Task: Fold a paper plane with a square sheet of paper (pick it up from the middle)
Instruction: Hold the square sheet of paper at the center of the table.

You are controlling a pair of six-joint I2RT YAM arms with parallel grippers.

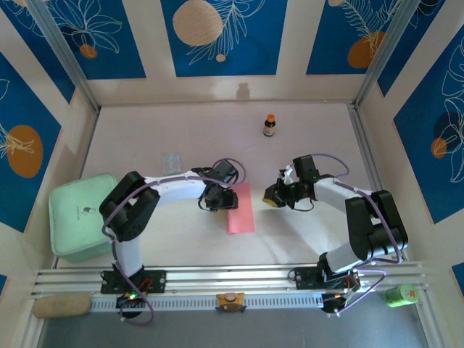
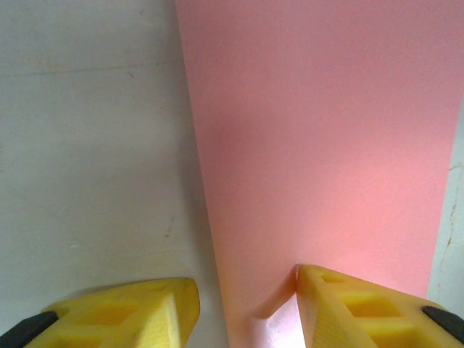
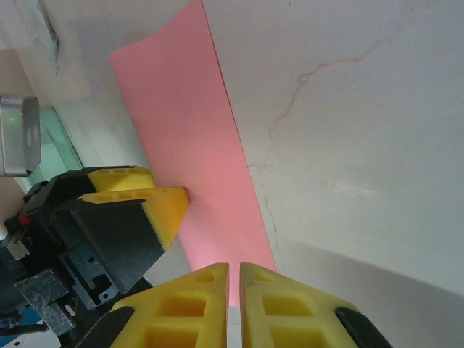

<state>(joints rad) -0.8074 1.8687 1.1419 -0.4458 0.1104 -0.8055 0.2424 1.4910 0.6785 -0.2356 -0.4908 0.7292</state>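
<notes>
The square sheet of paper (image 1: 241, 209) lies on the table as a narrow salmon-pink strip, apparently folded in half. My left gripper (image 1: 217, 197) stands open at the strip's left side. In the left wrist view the paper (image 2: 319, 145) has its long edge running between the jaws (image 2: 246, 304). One fingertip (image 2: 362, 308) presses on the sheet and raises a small wrinkle, while the other (image 2: 123, 312) rests over bare table. My right gripper (image 1: 274, 196) is shut to the right of the strip, holding nothing. From the right wrist, its tips (image 3: 234, 272) point at the paper (image 3: 196, 145) near the left fingers (image 3: 163, 206).
A small brown bottle with an orange cap (image 1: 269, 126) stands at the back. A pale translucent packet (image 1: 171, 161) lies behind the left arm. A mint-green lidded box (image 1: 78, 216) sits at the left wall. Panelled walls close in three sides.
</notes>
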